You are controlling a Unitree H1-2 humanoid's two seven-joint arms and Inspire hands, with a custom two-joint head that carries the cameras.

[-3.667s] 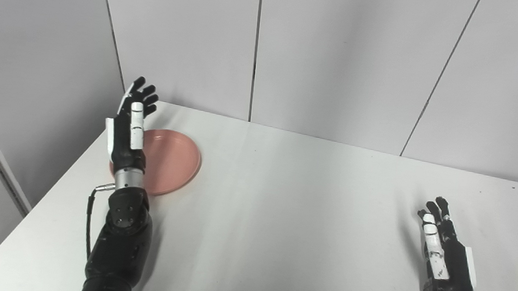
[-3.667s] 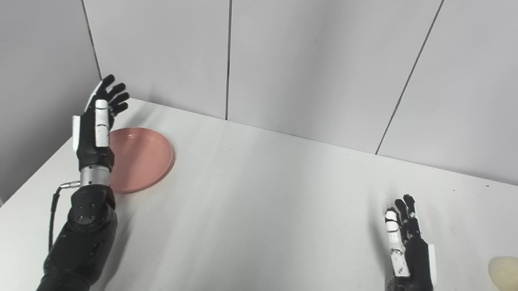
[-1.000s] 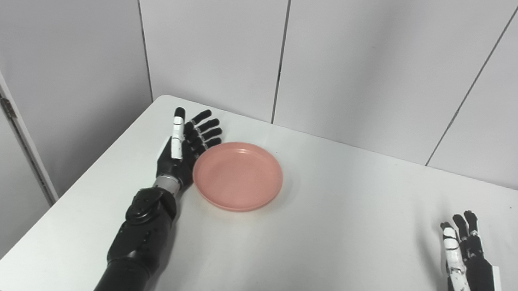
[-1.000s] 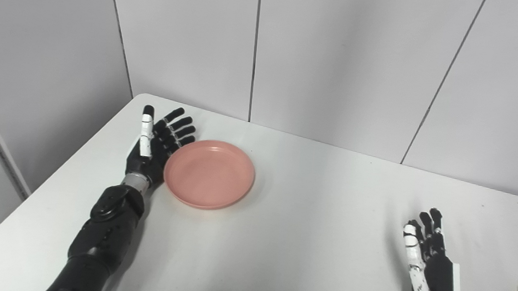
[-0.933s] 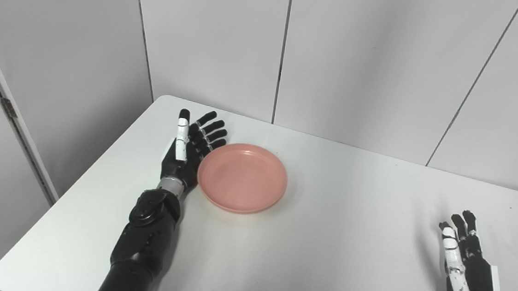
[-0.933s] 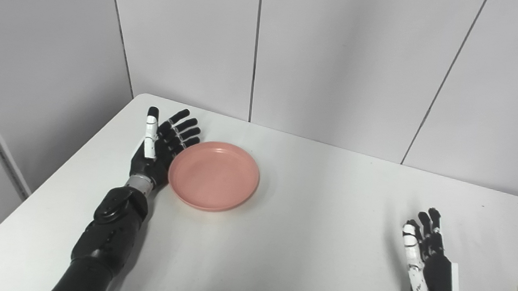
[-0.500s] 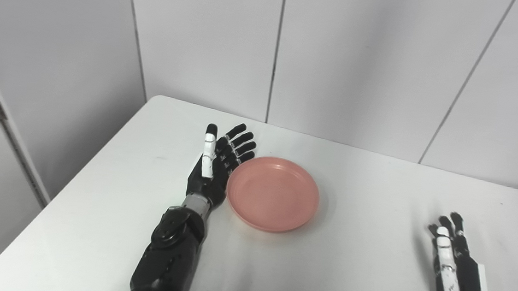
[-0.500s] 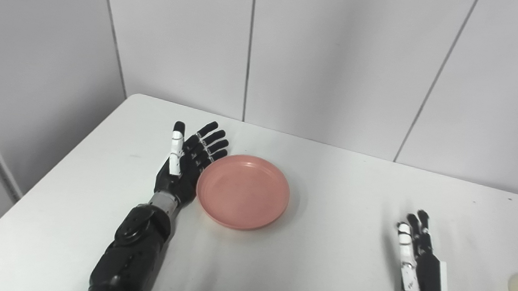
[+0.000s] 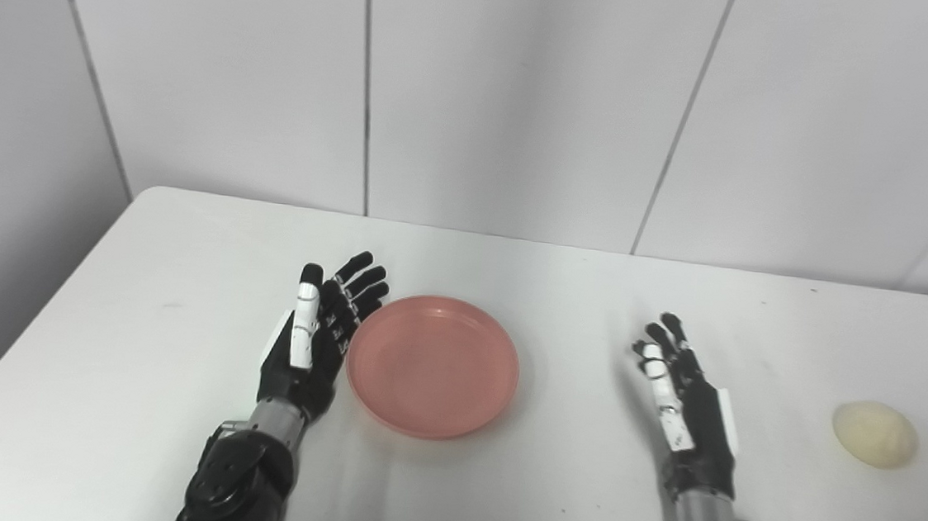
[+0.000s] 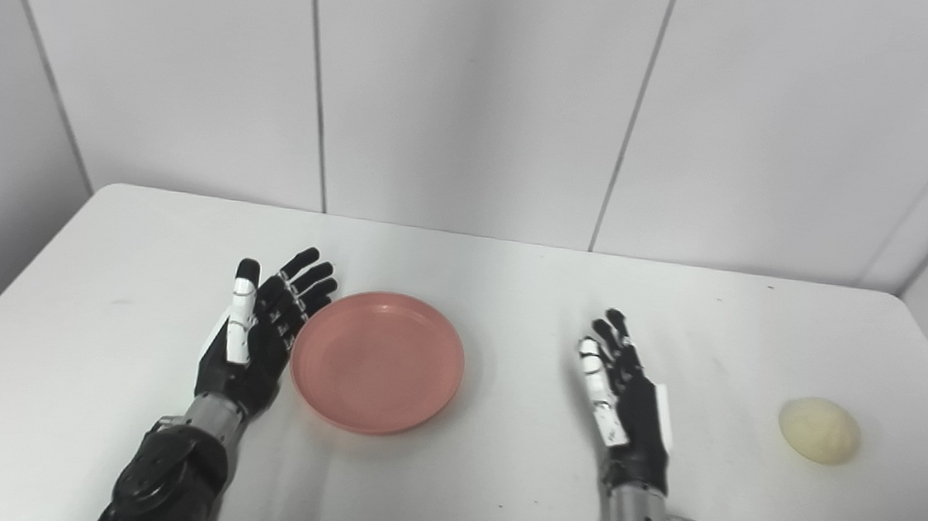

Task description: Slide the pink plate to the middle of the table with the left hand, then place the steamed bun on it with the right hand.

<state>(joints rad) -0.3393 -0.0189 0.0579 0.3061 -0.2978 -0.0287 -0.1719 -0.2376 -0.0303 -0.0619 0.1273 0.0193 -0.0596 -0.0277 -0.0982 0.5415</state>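
Near the table's [image 9: 139, 285] middle now lies the pink plate [image 9: 433, 364], pushed there from the left corner; left hand [image 9: 317, 336] flat, fingers spread, against its rim. From the right eye, right hand [image 10: 627, 402] waits empty and spread, steamed bun [image 10: 819, 430] well apart: sliding looks unfinished.

- Bright, even, diffuse light; no glare.
- Soft faint shadows on the table [image 9: 171, 403], beside each hand.
- Sharp focus throughout; no visible edge distortion.
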